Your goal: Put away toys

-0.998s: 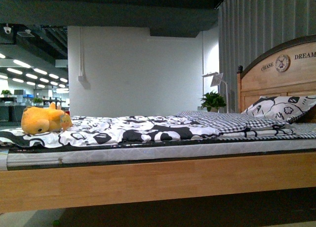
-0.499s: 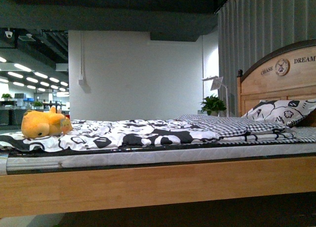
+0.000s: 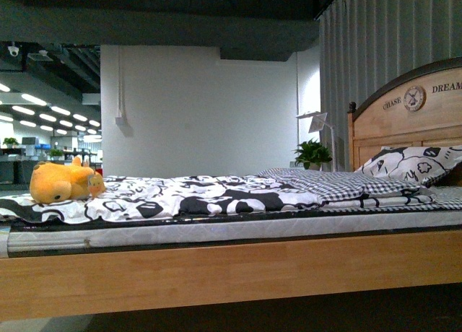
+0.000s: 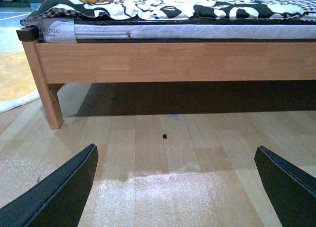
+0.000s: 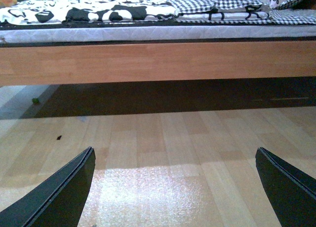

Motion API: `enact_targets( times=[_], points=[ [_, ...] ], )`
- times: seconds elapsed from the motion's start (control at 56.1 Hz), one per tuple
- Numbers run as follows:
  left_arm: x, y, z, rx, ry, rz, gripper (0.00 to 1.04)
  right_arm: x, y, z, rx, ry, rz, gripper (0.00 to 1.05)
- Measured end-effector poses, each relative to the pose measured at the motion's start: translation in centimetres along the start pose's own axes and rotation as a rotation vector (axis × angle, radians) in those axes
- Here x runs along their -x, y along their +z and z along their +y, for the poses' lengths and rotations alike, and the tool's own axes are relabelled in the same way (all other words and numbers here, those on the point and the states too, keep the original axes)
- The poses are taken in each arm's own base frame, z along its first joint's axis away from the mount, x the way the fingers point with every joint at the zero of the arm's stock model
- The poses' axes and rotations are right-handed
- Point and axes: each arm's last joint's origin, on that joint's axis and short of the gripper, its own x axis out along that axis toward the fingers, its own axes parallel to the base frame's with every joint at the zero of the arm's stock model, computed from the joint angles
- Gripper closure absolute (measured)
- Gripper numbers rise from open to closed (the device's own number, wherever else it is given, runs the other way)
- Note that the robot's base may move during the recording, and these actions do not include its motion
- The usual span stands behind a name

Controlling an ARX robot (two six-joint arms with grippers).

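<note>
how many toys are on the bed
1. An orange plush toy lies on the black-and-white quilt at the left end of the bed, opposite the pillow. More could hide behind folds.

We've got the orange plush toy (image 3: pixel 61 182) lying on the black-and-white quilt (image 3: pixel 209 195), left end of the bed (image 3: pixel 216 271), pillow (image 3: pixel 411 162) well apart.

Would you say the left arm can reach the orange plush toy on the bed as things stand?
Probably not yet: the left gripper hangs open, low over the floor, short of the bed frame, with the plush toy up on top.
</note>
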Motion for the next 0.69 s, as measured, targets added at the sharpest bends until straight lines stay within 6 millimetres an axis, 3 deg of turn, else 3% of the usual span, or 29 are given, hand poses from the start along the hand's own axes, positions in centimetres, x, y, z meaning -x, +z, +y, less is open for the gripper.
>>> enact_targets(
  times=[0.695],
  points=[
    [0.00,0.00,0.00,0.000,0.000,0.000,0.06,0.00,0.00,0.00,0.000,0.000,0.000,0.07]
  ],
)
